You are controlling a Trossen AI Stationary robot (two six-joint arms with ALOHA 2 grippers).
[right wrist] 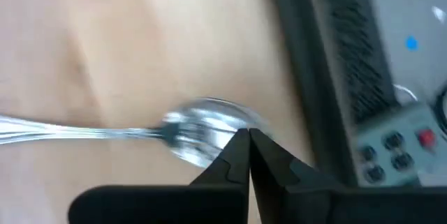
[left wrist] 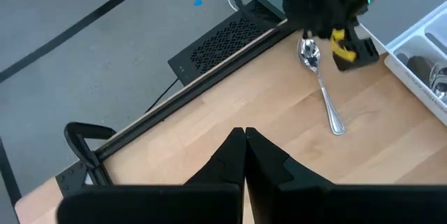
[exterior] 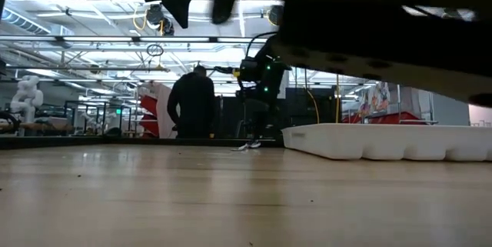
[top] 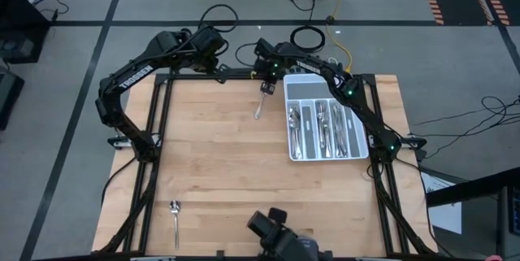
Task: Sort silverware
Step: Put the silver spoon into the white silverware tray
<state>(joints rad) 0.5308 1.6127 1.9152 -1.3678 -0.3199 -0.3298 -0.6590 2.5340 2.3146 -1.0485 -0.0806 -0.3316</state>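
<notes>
Silver spoon [top: 259, 108] lies upper centre of your overhead picture, left of the white tray [top: 354, 149]. Your right gripper [top: 265, 87], clenched empty, touches its bowl. Left gripper [left wrist: 244, 140] clenched, upper left.

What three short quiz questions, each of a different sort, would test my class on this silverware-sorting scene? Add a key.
1. True or false: the spoon by the right gripper lies inside the white cutlery tray.
2. Which piece lies alone near the table's front left corner? A) knife B) spoon C) fork
3. Fill in: the left gripper's fingers are ____.

Key: 1 false; 2 B; 3 shut.
</notes>
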